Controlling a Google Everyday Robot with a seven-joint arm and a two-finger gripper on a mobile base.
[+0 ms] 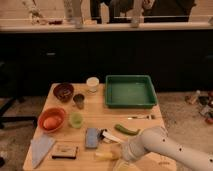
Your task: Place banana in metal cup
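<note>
The banana (pixel 106 155) is pale yellow and lies near the table's front edge, left of my arm's end. The metal cup (pixel 79 101) is small, dull grey and upright at the table's left centre, between the dark brown bowl (pixel 64 91) and the light-green cup (pixel 76 119). My white arm reaches in from the lower right. The gripper (pixel 120 152) is at its end, right beside the banana's right end and far from the metal cup. The arm hides part of the banana.
A green tray (pixel 130 92) stands at the back right, a white cup (pixel 92 83) to its left. An orange bowl (pixel 52 119), blue sponge (pixel 92 137), white-handled brush (pixel 109 136), green pepper (pixel 127 130), utensil (pixel 141 117), pale cloth (pixel 41 147) and flat box (pixel 65 150) lie around.
</note>
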